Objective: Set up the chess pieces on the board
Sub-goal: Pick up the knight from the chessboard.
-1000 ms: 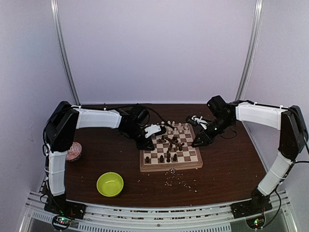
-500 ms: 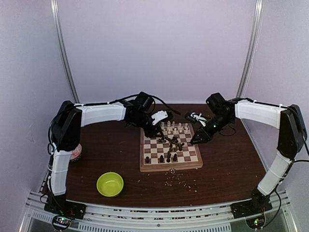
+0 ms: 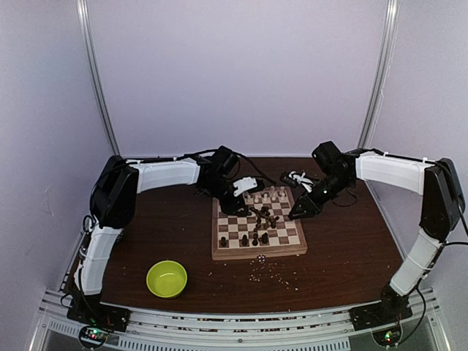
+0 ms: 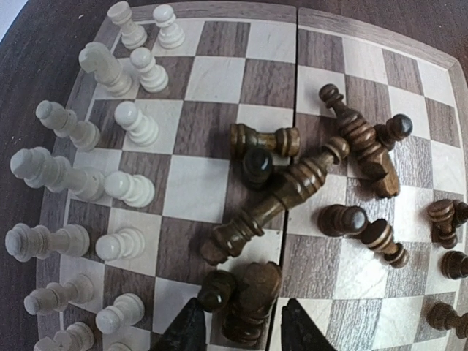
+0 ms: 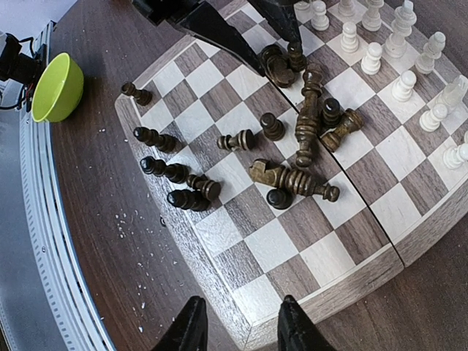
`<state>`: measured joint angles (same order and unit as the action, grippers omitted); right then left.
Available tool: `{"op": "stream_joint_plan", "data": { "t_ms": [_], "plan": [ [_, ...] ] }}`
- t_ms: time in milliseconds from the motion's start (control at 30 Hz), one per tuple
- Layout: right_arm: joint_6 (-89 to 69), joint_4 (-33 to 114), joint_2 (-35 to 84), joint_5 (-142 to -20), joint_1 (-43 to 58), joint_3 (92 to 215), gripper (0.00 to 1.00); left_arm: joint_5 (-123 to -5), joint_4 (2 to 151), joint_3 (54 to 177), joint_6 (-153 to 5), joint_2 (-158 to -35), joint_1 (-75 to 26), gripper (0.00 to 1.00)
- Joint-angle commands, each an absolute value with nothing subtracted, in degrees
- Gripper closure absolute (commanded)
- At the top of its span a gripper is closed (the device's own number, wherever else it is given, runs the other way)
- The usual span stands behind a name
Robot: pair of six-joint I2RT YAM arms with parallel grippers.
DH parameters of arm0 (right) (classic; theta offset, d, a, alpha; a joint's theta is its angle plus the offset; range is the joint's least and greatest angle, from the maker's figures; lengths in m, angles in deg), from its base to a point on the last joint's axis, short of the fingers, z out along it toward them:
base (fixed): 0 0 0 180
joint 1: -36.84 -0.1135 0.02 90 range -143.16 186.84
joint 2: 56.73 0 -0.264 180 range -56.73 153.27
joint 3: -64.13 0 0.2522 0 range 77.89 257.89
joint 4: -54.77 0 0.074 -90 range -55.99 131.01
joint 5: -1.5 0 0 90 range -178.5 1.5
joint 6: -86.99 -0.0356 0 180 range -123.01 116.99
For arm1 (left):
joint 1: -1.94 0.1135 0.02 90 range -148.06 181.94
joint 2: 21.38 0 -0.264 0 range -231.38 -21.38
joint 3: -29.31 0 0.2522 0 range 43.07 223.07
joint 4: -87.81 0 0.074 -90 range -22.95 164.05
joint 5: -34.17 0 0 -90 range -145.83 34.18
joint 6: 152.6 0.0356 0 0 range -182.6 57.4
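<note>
- Now the board (image 3: 234, 254) sits mid-surface, somewhat toward the far edge.
- Cream chess pieces (image 4: 135, 123) stand along the board's far edge; dark pieces (image 4: 292, 183) lie tumbled mid-board.
- Left hand (image 4: 245, 333) is spread open over fallen dark pieces, gripping nothing.
- Right hand (image 5: 241, 325) hangs open and empty above the board's right edge.

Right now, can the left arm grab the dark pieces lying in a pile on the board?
Probably yes. The left gripper hangs open right over the dark pile, with nothing between them. The pieces are tangled, though, so picking just one may be fiddly.
</note>
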<state>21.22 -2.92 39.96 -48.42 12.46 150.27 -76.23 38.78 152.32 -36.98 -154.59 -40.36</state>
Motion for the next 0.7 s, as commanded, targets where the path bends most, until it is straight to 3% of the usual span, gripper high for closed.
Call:
{"op": "stream_joint_plan", "data": {
  "t_ms": [0, 467, 667],
  "plan": [
    [21.95, -3.1, 40.91, -47.89, 12.77, 149.78, 0.65, -77.6, 38.42, 152.9, -36.02, -155.26, -40.12, 0.61],
    [21.93, -3.27, 41.14, -47.63, 12.76, 149.92, 0.66, -77.81, 37.4, 150.91, -35.6, -155.49, -40.14, 0.63],
    [21.95, -3.27, 41.1, -47.54, 12.78, 149.88, 0.66, -77.95, 37.46, 151.0, -35.68, -155.48, -40.12, 0.69]
  ]
}}
